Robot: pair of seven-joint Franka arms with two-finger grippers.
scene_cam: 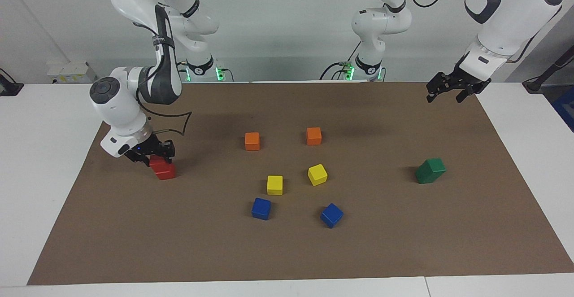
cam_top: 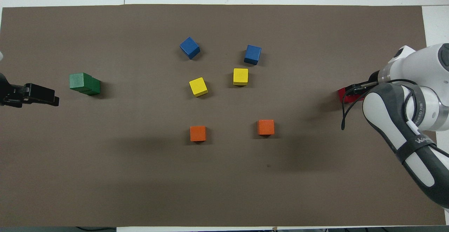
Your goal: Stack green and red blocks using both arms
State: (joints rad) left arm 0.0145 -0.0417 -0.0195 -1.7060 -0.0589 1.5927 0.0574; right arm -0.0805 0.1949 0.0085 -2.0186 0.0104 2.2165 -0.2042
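Two dark green blocks sit together toward the left arm's end of the mat, one on top of the other and slightly askew; they also show in the overhead view. My left gripper hangs open and empty above the mat's edge, apart from them. My right gripper is low at the right arm's end, its fingers on either side of an upper red block that rests on a second red block. In the overhead view the right arm hides most of the red blocks.
In the middle of the brown mat stand two orange cubes, two yellow cubes and two blue cubes, all apart from one another.
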